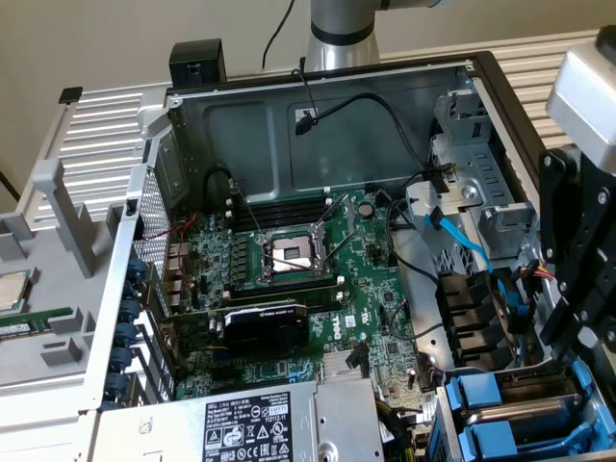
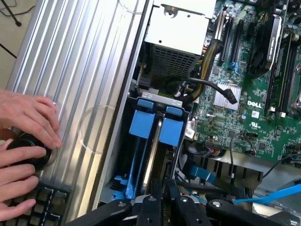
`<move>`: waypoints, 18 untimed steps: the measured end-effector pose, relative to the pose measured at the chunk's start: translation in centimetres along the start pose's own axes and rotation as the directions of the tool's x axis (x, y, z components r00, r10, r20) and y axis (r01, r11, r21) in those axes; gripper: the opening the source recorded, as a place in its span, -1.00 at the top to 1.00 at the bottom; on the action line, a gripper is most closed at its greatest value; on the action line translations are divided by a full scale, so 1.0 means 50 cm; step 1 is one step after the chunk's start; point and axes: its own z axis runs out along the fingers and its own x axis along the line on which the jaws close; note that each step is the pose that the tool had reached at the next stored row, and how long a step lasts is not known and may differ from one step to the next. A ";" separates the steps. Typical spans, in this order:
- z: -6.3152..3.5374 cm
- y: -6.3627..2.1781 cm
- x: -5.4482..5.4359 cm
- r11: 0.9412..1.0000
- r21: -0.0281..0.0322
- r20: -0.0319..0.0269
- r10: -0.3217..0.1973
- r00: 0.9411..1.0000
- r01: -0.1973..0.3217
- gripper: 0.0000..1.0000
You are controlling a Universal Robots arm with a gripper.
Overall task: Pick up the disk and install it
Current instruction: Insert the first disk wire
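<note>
Blue plastic is the giveaway: two carriers are parked side by side in the drive bay at the corner of the open case (image 1: 250, 135), next to the power supply box (image 1: 327, 423). The disk (image 1: 534, 409) is taken to be the one nearer the motherboard (image 1: 318, 279), with silver metal and a bit of white label showing behind its blue front. The other drive (image 1: 481, 445) is slotted right beside it, on the outer-wall side.

The gripper (image 1: 587, 332) is hung just above the far end of that bay, at the exterior view's right. So the relation that matters: the disk is laid with its long axis running across the exterior view, blue front pointed toward the exterior view's left, tail end under the jaws. In the wrist view the disk (image 2: 171, 129) is seen stretching straight away from the gripper (image 2: 165, 201), pretty much in line with it.

Jaws are pulled nearly together, with only a slit left between them. Nothing can be made out pinched in there, and contact with the carrier can't be confirmed either way, fwiw. Fully seated or only partly slid in? That can't be called from this.

Outside the case, a person's hands (image 2: 23, 136) are rested on a black knob (image 2: 26, 150) by a keyboard (image 2: 42, 202).
</note>
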 end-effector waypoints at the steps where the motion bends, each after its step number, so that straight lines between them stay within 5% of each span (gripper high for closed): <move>1: 0.000 -0.001 -0.004 1.000 -0.003 -0.010 0.001 1.000 -0.001 0.67; 2: 0.000 -0.002 -0.008 1.000 -0.005 -0.020 0.003 1.000 -0.003 0.67; 4: 0.000 -0.003 -0.012 1.000 -0.007 -0.030 0.004 1.000 -0.004 0.67; 12: -0.001 -0.005 -0.020 1.000 -0.008 -0.035 0.005 0.999 -0.005 0.67; 15: -0.001 -0.007 -0.031 1.000 -0.011 -0.045 0.006 0.999 -0.006 0.67; 18: -0.002 -0.010 -0.043 1.000 -0.015 -0.062 0.008 0.998 -0.009 0.67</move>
